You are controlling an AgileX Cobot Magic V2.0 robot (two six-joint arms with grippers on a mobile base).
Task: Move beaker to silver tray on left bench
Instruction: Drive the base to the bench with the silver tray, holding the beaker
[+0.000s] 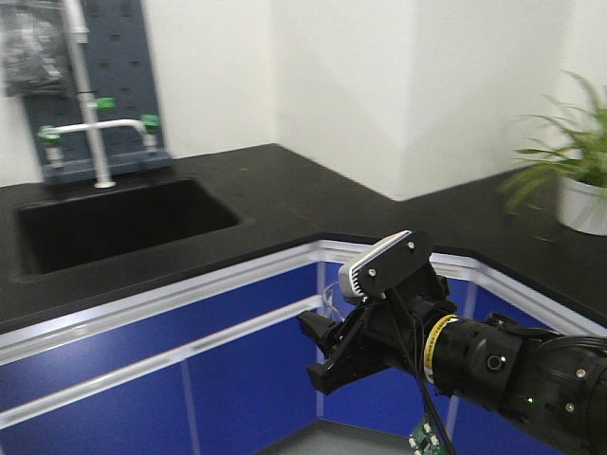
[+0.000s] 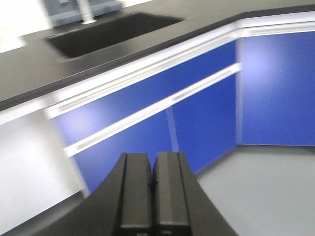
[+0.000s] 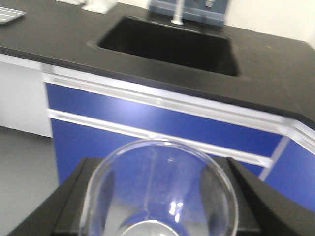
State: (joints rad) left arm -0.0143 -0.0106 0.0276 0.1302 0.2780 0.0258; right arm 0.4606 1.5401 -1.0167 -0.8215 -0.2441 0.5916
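My right gripper is shut on the clear glass beaker, with a black finger pressing each side of its wall. The beaker's open rim faces the camera. In the front view that gripper hangs in front of the blue cabinets, below the worktop edge, and the beaker shows only faintly. A corner of the pale ridged silver tray lies on the black bench at the far top left, well away from the beaker. My left gripper is shut on nothing, its fingers pressed together, pointing at the cabinets.
A deep black sink with a white tap is set into the worktop. Blue cabinet fronts with white rails run below it and turn a corner. A potted plant stands at the right. Grey floor lies below.
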